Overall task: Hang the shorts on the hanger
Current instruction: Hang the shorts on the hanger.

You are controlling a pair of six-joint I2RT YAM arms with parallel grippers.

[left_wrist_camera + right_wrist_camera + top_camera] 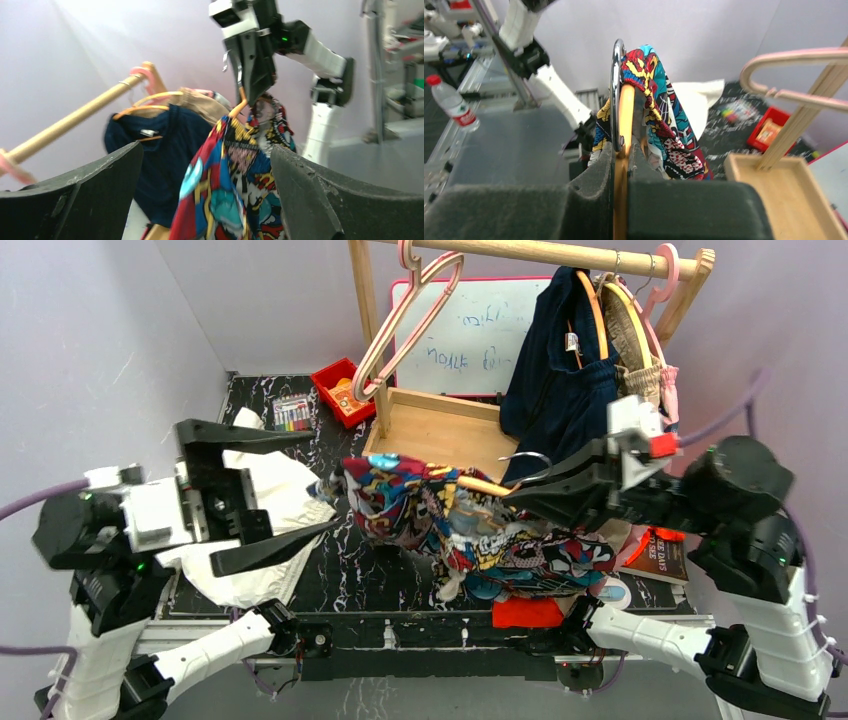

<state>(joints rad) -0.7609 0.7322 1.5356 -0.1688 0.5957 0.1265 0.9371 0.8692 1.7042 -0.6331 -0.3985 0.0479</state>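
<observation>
The comic-print shorts (470, 525) are draped over the light-orange hanger (487, 485) and hang above the dark table. The silver hook (527, 460) sticks out at the right end. My right gripper (515, 498) is shut on the hanger near that hook. In the right wrist view the hanger (625, 110) runs between the closed right gripper (622, 150), with the shorts (664, 125) trailing off its far side. My left gripper (326, 481) stands wide open just left of the shorts. In the left wrist view the left gripper (206, 147) frames the shorts (235, 185) without touching them.
A white cloth (270, 500) lies under the left arm. Behind stand a wooden rack (440, 425) with pink hangers (410, 320) and a dark navy garment (555, 360), a whiteboard (470, 335), a red bin (340, 390) and crayons (292, 415). A book (660, 550) lies at the right.
</observation>
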